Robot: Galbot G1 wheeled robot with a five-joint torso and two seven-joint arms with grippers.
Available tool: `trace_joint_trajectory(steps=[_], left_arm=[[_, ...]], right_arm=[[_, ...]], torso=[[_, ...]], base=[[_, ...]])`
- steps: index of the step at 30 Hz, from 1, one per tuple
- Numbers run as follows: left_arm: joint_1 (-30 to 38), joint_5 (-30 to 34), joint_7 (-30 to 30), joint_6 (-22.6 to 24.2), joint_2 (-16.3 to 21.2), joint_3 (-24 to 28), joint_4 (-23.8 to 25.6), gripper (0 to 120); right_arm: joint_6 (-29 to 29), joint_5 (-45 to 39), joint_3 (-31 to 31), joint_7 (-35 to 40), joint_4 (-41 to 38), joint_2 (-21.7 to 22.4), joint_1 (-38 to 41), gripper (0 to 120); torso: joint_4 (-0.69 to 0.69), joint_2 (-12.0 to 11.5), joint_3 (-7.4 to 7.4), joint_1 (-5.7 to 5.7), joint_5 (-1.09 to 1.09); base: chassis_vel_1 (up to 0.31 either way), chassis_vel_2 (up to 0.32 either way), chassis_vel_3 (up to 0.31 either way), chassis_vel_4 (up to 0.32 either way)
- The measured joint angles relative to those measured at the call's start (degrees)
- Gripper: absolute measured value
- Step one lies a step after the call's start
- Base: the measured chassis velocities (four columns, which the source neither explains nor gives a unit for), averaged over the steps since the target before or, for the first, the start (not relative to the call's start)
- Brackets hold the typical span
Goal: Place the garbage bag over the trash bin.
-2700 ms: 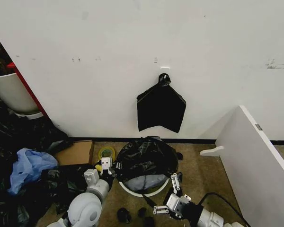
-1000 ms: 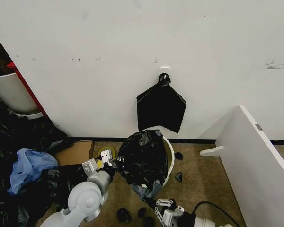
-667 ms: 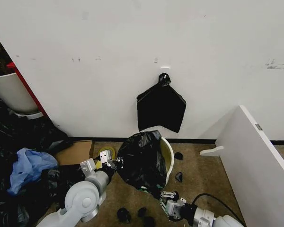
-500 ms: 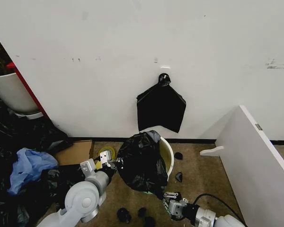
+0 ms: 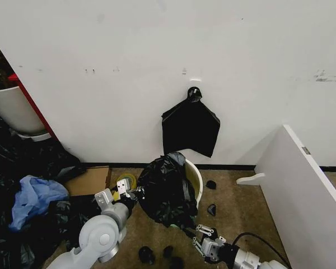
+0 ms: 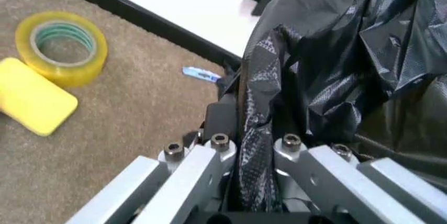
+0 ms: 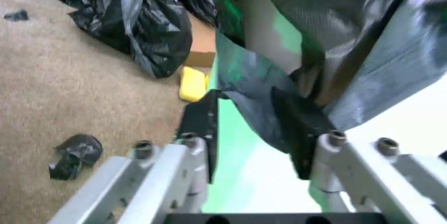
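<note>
Garbage bag (image 5: 167, 190) is bunched up and draped over the left side of the trash bin (image 5: 195, 180), which sits on the carpet floor (image 5: 241, 213) close to the white wall (image 5: 157, 56); bin's right rim and yellowish inside are uncovered. Left gripper (image 5: 125, 192) is at the bag's left edge, at about the bin's rim height; in the left wrist view the left gripper (image 6: 241, 130) is pinching a fold of black plastic betw. its fingers (image 6: 220, 116), bag (image 6: 335, 62) spreading away past it. Right gripper (image 5: 204, 238) is in front of the bin, just below the bag's hanging lower end; in the right wrist view the right gripper (image 7: 252, 114) has its fingers (image 7: 201, 122) spread, w/ a flap of the bag (image 7: 307, 35) hanging betw. them, not clamped. Yellow tape roll (image 6: 62, 46) and yellow block (image 6: 31, 103) lie on the carpet left of the bin, near a cardboard box (image 5: 88, 180). Flat black bag bundle (image 5: 189, 128) hangs on the wall above the bin. Heap of dark bags w/ blue plastic (image 5: 31, 196) at far left.
</note>
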State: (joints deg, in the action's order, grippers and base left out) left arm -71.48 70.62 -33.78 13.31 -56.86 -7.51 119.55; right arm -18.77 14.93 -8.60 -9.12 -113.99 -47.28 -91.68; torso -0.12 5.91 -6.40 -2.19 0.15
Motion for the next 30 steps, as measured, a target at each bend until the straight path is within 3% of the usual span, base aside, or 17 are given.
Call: trace_joint_trajectory(steps=[11,15,18,19,20,22,27,30], left_arm=[[0.28,0.18,-2.98,-2.26,-1.0,-0.3,-0.5,3],[0.19,-2.84,-3.01,-2.83,-0.71,0.13,-0.89,3],[-0.12,-7.68,-2.77,-3.39,-0.5,1.3,-1.23,3],[-0.12,-7.68,-2.77,-3.39,-0.5,1.3,-1.23,3],[-0.3,-9.27,-2.49,-3.66,-0.52,1.61,-1.29,3],[-0.63,-11.52,-1.84,-3.97,-0.62,2.25,-1.3,3],[-0.84,-14.45,-0.87,-4.2,-1.14,3.28,-1.16,3],[-0.99,-16.24,0.2,-4.64,-1.21,3.65,-1.13,3]], right_arm=[[-1.24,-0.72,-1.44,1.84,-4.06,1.35,-4.38,73],[1.5,-2.25,-1.8,4.3,-8.07,1.58,-6.5,84],[21.92,-9.5,-0.4,16.33,-19.48,0.89,-8.42,98],[21.92,-9.5,-0.4,16.33,-19.48,0.89,-8.42,98],[27.93,-13.71,0.27,19.65,-22.19,0.49,-7.72,99],[33.34,-18.58,0.68,22.82,-24.61,-0.01,-4.79,100],[35.59,-21.67,0.69,22.44,-24.6,-0.69,1.38,100],[40.23,-25.9,1.52,21.06,-24.19,-3.33,4.91,97]], torso=[[0.01,0.0,0.0,0.0,0.0],[0.0,0.0,0.0,0.0,0.01],[-0.01,0.01,0.0,0.0,-0.02],[-0.01,0.01,0.0,0.0,-0.02],[-0.01,0.01,0.01,0.0,-0.02],[0.0,0.01,0.01,0.0,0.0],[0.02,0.01,0.0,0.0,0.01],[0.0,0.01,0.0,0.0,0.02]], base=[[0.0,0.0,0.0,0.0],[0.0,0.0,0.0,0.0],[0.0,0.0,0.0,0.0],[0.0,0.0,0.0,0.0],[0.0,0.0,0.0,0.0],[0.0,0.0,0.0,0.0],[0.0,0.0,0.0,0.0],[0.0,0.0,0.0,0.0]])
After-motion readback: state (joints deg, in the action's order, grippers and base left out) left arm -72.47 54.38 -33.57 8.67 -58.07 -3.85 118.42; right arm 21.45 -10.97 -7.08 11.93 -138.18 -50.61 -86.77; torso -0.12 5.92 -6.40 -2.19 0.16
